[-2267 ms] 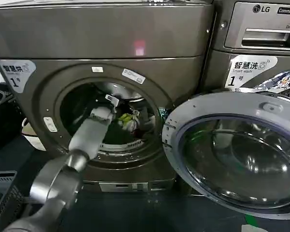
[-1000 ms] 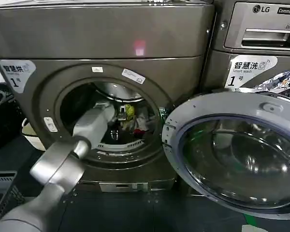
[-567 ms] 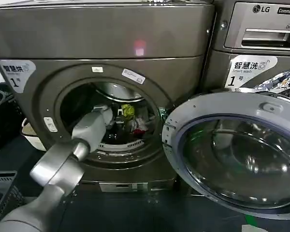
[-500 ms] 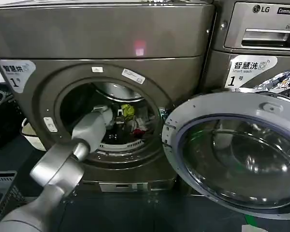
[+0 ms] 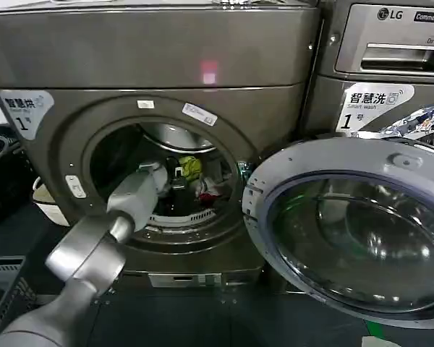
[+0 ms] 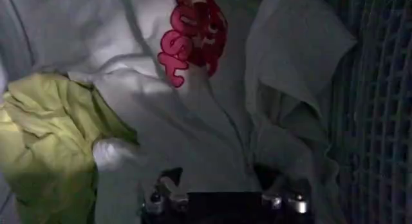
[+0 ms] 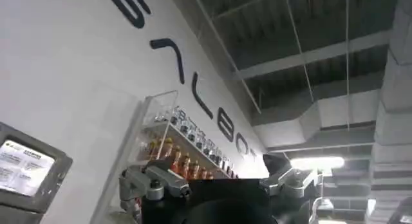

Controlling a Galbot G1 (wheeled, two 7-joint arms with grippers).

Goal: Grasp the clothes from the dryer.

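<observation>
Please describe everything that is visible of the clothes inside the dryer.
The clothes are a small soft bundle inside the open porthole of the dryer, lying in the drum. One crumpled garment is yellow-green; the others are grey-white and creased, one with a red print. The fabric looks like thin cotton. The left gripper is pressed into the grey-white cloth, its jaws open.

Dark bronze-grey dryer (image 5: pixel 159 65) with round door swung open, crumpled clothes (image 5: pixel 197 177) inside its drum, yellow-green piece beside grey-white garments with red print
</observation>
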